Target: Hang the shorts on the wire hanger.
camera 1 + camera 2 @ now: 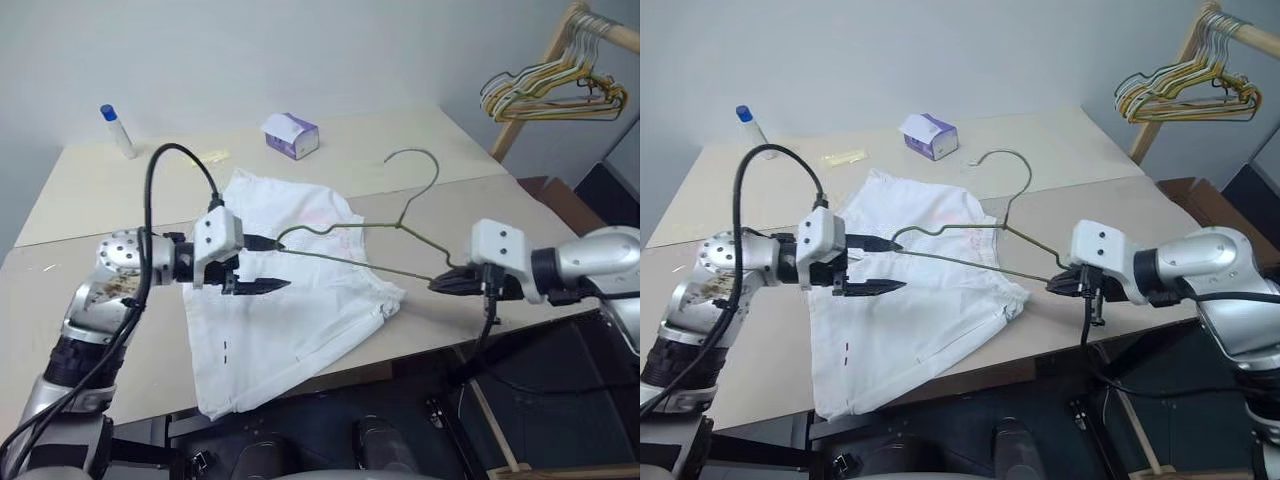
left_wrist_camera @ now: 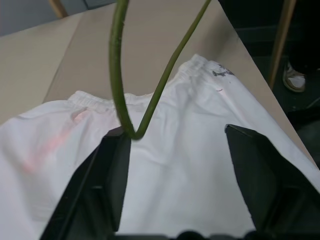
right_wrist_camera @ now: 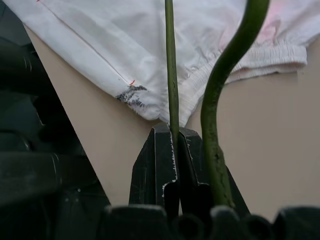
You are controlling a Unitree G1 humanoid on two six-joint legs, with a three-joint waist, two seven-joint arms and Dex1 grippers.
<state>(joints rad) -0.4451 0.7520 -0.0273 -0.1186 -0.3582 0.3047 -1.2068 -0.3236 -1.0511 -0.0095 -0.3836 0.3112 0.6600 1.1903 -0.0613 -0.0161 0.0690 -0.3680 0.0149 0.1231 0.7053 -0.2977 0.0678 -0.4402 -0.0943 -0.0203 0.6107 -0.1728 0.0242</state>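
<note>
Nearest to my camera is the hem of the shorts (image 1: 290, 320), which hangs a little over the front edge of the table (image 1: 90, 200). The shorts lie flat and spread on the table, the gathered waistband on the right side and a faint pink mark in the upper part; I see small dark dashes near the hem.

On the far left, at the back of the table, stands a white bottle with a blue cap (image 1: 117, 130), well apart from the cloth. Beside it lies a small yellowish strip (image 1: 208, 156).

Then comes my left gripper (image 1: 265, 265), above the left part of the shorts. Its two black fingers stand wide apart. In the left wrist view, the left bend of the wire hanger (image 2: 131, 100) lies against the inner side of one finger (image 2: 107, 185), but the other finger is far from it, so this claw clamps nothing.

The wire hanger (image 1: 385, 250) stretches over the shorts from this gripper to the right one, the hook pointing to the back of the table. Behind it stands a small purple-white tissue box (image 1: 291, 135).

My right gripper (image 1: 450, 284) is just past the waistband, near the table's front edge. Its fingers are pressed together on the thin wire of the hanger's right corner, as the right wrist view shows clearly.

At the far right, a bunch of hangers (image 1: 555, 95) hangs on a wooden rail (image 1: 600, 25).
</note>
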